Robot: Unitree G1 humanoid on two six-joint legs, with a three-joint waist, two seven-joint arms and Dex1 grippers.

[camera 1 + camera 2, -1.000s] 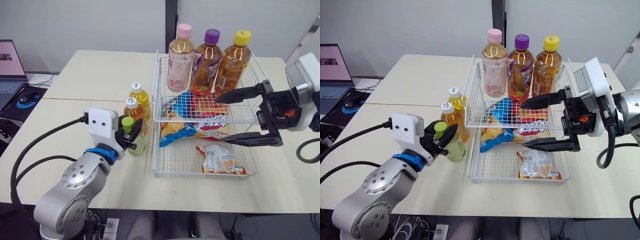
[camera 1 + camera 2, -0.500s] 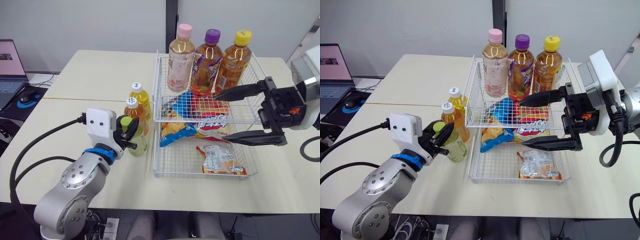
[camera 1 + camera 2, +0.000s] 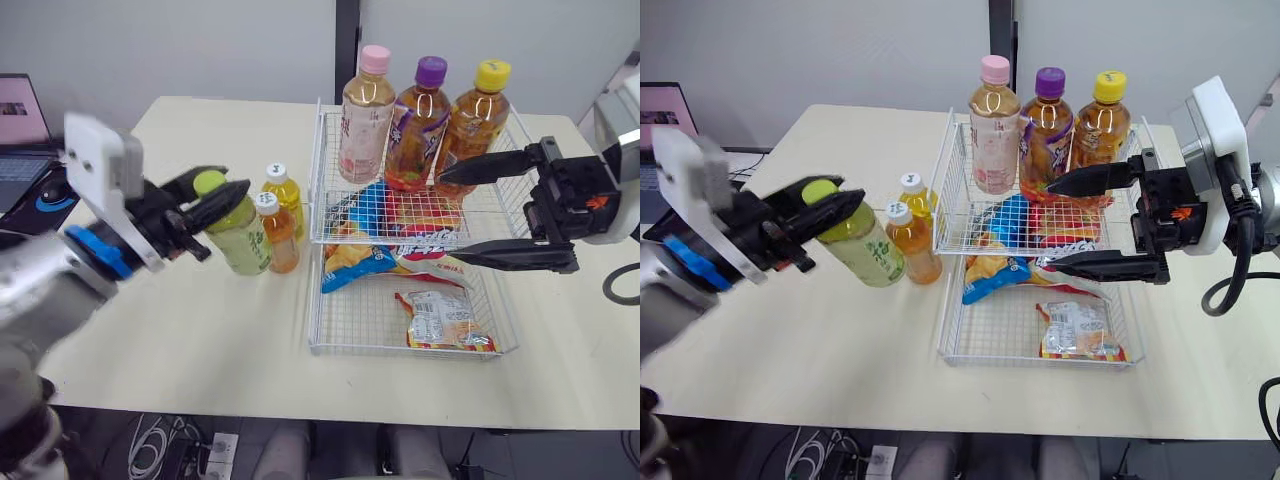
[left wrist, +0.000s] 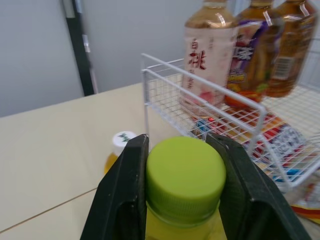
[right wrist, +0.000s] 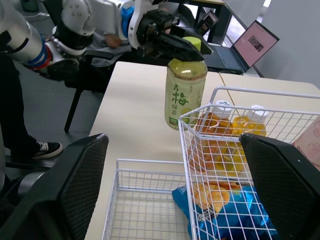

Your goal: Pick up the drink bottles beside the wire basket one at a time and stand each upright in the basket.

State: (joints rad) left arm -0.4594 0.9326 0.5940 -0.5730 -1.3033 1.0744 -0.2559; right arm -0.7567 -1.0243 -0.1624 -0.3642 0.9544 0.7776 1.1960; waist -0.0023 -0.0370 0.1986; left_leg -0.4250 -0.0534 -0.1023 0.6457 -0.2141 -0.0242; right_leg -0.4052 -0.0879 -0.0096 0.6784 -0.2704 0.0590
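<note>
Left gripper (image 3: 228, 186) has lifted the pale-green lime-capped plastic bottle (image 3: 240, 235) off the table (image 3: 200, 330) — clamped at the cap, left of the white wire basket (image 3: 400, 349). Carrying it in comes next. Right gripper (image 3: 447, 218) gapes empty over the basket.

The table (image 3: 200, 350) is a pale cream top with rounded corners; a thin seam (image 4: 50, 207) runs across it; most of its near and left surface lies bare. A white wire basket (image 3: 400, 350) stands on the right half, its long sides running from the near edge toward the far edge. Just left of the basket two small white-capped bottles stand upright on the top: a yellow bottle (image 3: 283, 195) behind, an amber bottle (image 3: 278, 232) in front, close together. Left of these a green bottle (image 3: 236, 232) hangs tilted over the top in the left gripper, its base clear of the table.
</note>
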